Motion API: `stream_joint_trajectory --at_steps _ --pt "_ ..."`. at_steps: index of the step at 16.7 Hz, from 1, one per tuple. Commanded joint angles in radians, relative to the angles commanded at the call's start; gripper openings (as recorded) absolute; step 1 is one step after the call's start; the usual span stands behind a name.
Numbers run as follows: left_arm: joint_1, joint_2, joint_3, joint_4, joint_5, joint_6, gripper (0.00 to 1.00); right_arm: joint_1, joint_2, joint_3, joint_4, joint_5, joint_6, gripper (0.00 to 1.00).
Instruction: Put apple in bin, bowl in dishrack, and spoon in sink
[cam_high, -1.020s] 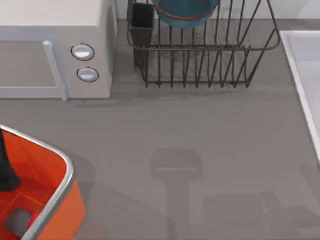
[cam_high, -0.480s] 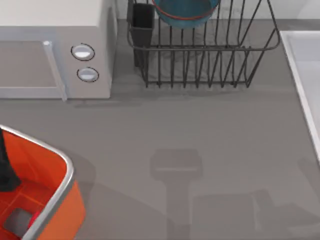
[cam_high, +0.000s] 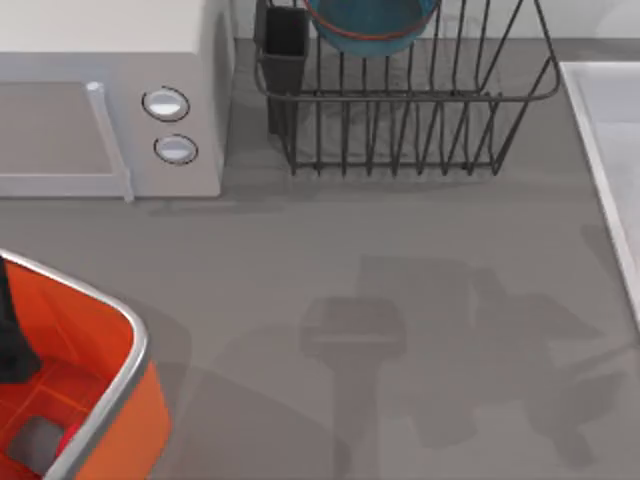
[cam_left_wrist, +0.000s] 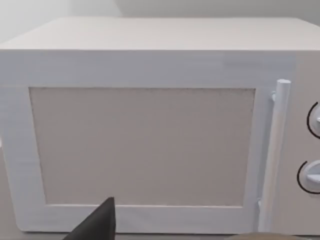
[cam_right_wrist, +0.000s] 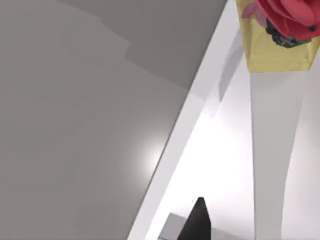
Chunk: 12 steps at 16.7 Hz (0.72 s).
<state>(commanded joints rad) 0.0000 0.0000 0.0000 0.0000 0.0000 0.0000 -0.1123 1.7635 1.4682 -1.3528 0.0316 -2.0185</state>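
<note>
Spoon (cam_right_wrist: 269, 150) is on the sink (cam_right_wrist: 192, 110) side of the rim, just beside my right gripper (cam_right_wrist: 198, 220)
Can't tell that gripper's state. The handle runs roughly along the rim, with the yellow-red end pointing away from the gripper. Left gripper (cam_high: 10, 345) is parked over the bin (cam_high: 135, 340), near left.

Rendered kitchen, microwave (cam_high: 110, 110), dishrack (cam_high: 400, 110), sink (cam_high: 610, 150)

Even, bright, rendered light with no blur. Soft overlapping arm shadows darken the grey table (cam_high: 420, 260) at lower centre and lower right of the top view. The dishrack (cam_high: 400, 110) casts thin striped shadows beneath itself. A pale glare spot sits on the counter beside the sink (cam_right_wrist: 165, 155) rim.
</note>
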Motion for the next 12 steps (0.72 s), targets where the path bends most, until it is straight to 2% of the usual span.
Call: stream_joint_trajectory --at_steps 8,12 --pt "0.0 0.0 0.0 0.0 0.0 0.0 1.0 -0.019 0.616 0.906 -0.245 0.006 -0.007 0.0" --pt "0.0 0.0 0.0 0.0 0.0 0.0 1.0 -0.028 0.847 1.24 -0.324 0.007 0.014 0.0"
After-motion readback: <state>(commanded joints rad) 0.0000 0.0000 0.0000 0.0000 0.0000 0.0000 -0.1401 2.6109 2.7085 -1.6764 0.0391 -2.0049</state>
